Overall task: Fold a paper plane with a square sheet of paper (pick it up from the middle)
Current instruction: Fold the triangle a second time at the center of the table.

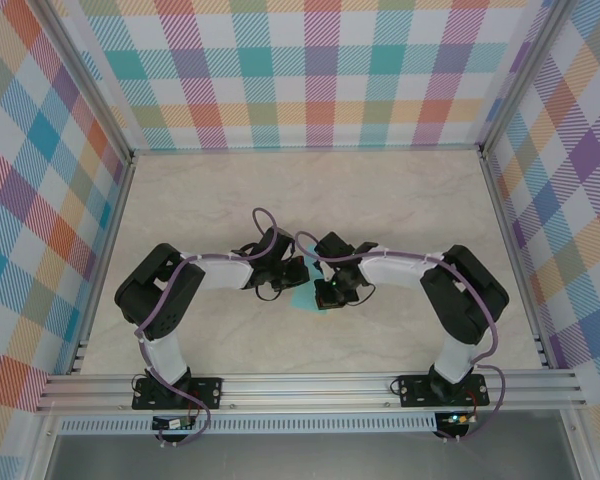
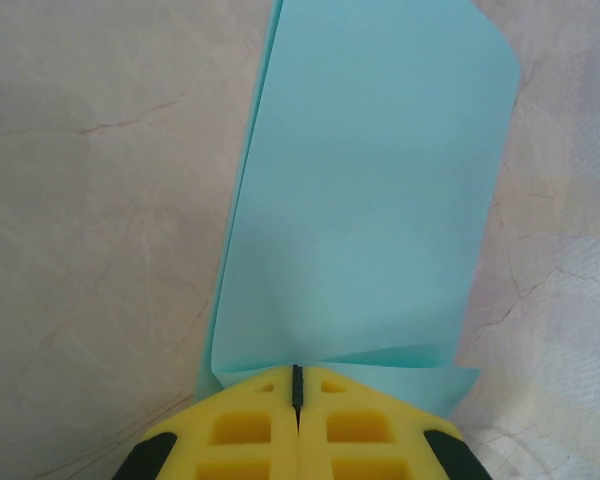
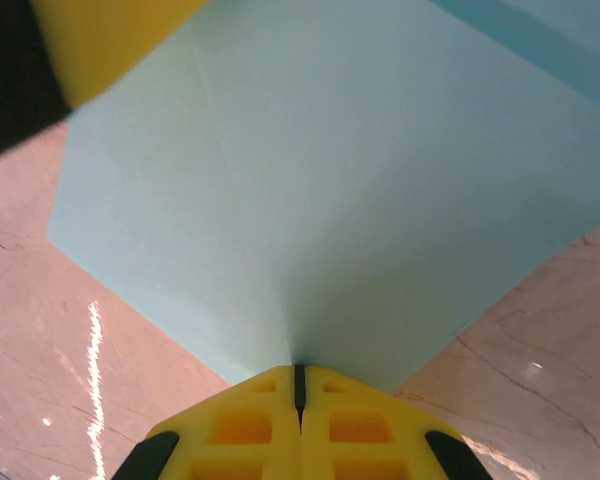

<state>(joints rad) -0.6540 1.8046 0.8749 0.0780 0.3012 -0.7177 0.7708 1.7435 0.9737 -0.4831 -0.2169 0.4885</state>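
Two grips: left fingers (image 2: 285, 400) and right fingers (image 3: 285, 395) clamped the square sheet of paper (image 2: 370, 200), which extended straight ahead of each, possibly off the tabletop (image 2: 80, 200).

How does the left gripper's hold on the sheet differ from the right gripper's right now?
Left gripper pinches a straight, doubled edge of the sheet; right gripper pinches a corner. From the left gripper the sheet runs narrow; from the right gripper it fans wide. Both are shut on it.
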